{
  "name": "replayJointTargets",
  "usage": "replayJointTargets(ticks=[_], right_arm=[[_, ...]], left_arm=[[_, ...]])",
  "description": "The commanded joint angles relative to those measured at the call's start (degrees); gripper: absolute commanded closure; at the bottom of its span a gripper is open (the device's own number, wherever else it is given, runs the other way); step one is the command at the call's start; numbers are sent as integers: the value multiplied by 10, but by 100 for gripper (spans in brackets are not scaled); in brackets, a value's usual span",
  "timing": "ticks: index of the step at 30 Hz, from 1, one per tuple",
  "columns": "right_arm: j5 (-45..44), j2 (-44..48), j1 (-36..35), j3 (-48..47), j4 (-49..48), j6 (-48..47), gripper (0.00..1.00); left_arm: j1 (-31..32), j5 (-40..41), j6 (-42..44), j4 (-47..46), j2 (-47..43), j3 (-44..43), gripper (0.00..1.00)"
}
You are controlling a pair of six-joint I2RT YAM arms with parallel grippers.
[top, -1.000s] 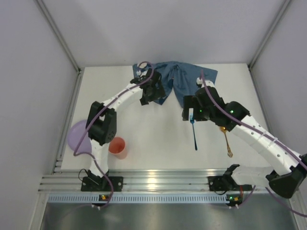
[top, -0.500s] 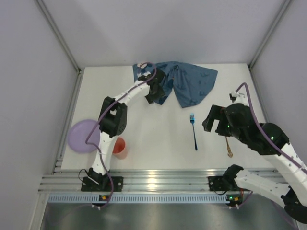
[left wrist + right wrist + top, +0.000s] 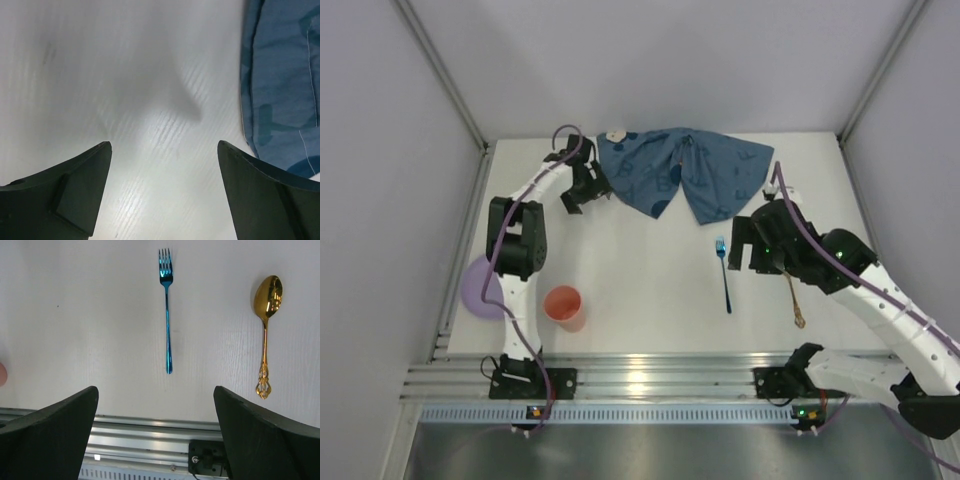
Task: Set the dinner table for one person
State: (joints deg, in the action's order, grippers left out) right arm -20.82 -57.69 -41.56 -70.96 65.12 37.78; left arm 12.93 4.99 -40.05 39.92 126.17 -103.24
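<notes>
One white dinner table [image 3: 640, 300] is spreading beneath me between grey walls. The rumpled blue placemat [image 3: 690, 180] is lying at its 12 o'clock edge. My left claw [image 3: 165, 147] is gaping, released and empty, at the cloth's 9 o'clock. My right claw [image 3: 156, 390], likewise released, is hovering at the fork's 3 o'clock. The purple plate [image 3: 475, 290] is sitting at 8 o'clock, the orange cup [image 3: 563, 303] at 7, and the blue fork [image 3: 167, 315] and gold spoon [image 3: 265, 330] at 4.
</notes>
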Motion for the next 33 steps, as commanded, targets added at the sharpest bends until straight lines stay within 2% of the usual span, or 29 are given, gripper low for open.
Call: replayJointTargets(ticks=[1,5,9,15,16,18,19,20,25,29,33], right_arm=[[8,-15,1,-16,-33,-31,0],[9,-35,1,-30,-35,-44,0],[1,-39,2,-33,-27,-48,0],[4,-41,6,-17,-28,-45,0],[6,-44,8,-17,-30,-45,0],[10,-50,8,-21,-36,-46,0],[9,-58,9,-23,-37,-48,0],[10,-63,9,-29,-39,-52,0],[12,-93,10,-50,-42,-64,0],[17,-104,11,-53,-49,-75,0],[18,-124,13,-66,-49,-87,0]], left_arm=[[10,-140,87,-95,-23,34,8],[10,-230,103,-113,24,16,21],[10,-264,118,-128,54,1,15],[10,-240,116,-118,99,-56,27],[10,-237,116,-107,110,-71,35],[9,-234,115,-81,136,-133,42],[8,-235,119,-35,171,-162,49],[6,-237,120,-22,186,-204,51],[4,-234,121,-37,189,-197,53],[6,-230,125,-31,190,-203,100],[3,-231,150,-17,141,-180,100]])
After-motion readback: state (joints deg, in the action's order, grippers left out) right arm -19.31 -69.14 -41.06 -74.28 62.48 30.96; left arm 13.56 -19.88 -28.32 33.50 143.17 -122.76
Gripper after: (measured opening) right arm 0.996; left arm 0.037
